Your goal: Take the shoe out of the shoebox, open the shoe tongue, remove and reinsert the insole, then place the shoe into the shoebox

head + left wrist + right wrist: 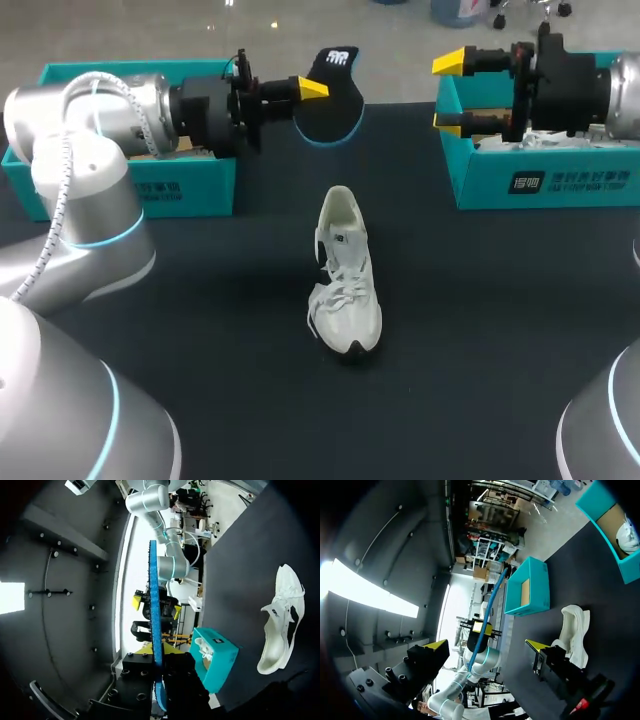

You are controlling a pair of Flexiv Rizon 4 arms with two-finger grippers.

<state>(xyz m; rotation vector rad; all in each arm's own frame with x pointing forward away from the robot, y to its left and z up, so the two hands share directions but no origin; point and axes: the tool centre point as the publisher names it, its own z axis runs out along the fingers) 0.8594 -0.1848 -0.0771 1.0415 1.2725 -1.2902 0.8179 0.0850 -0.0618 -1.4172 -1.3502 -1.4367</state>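
Black matte table (480, 330), flat, evenly lit, spans view side to side.

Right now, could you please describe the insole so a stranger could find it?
On the black table, find the left teal shoebox. Beside it the jaws of the left arm hold up the insole: flat, black, blue-rimmed, unlike the white shoe mid-table.
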